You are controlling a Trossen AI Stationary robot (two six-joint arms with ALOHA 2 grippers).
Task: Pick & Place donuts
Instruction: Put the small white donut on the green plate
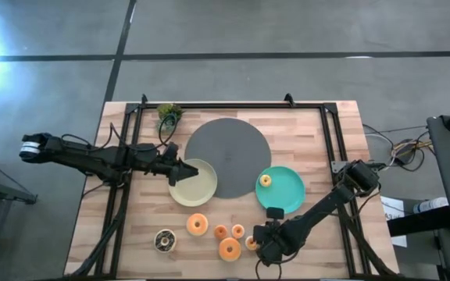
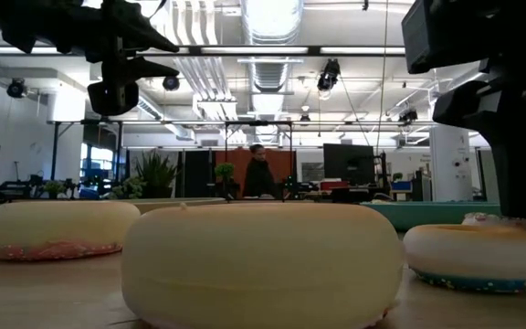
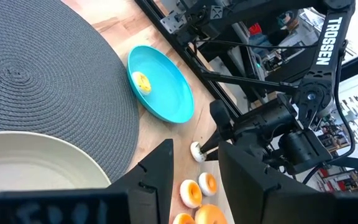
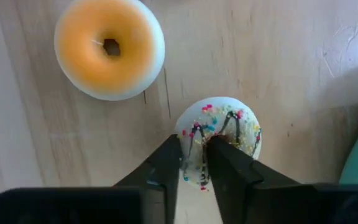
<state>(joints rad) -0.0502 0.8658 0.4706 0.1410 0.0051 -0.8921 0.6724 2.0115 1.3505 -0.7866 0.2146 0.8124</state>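
While the left arm waited over the cream plate (image 1: 192, 184), its left gripper (image 1: 190, 168) stood with fingers apart and nothing between them; the right gripper (image 4: 193, 163) was down at the table's near edge with its two dark fingers (image 4: 166, 167) drawn close together on the rim of a small white-frosted donut (image 4: 219, 140) with coloured sprinkles. That donut lay on the wooden table (image 1: 123, 218), just beside the teal plate (image 1: 283, 186).

Items on the table:
- One small yellow donut (image 1: 266, 180), resting inside the teal plate.
- One large orange-faced donut (image 1: 197, 225), near the cream plate.
- One large orange-faced donut (image 1: 229, 249), at the near edge.
- Two small orange-faced donuts (image 1: 220, 232) (image 1: 238, 230), side by side between the large ones.
- One small orange-faced donut (image 1: 251, 243), just beside the right gripper.
- One chocolate-brown donut (image 1: 164, 240), apart to the left.
- One large dark grey disc (image 1: 228, 156), woven, at centre, its edge lying under the cream plate.
- One small green plant (image 1: 169, 114), at the far edge.
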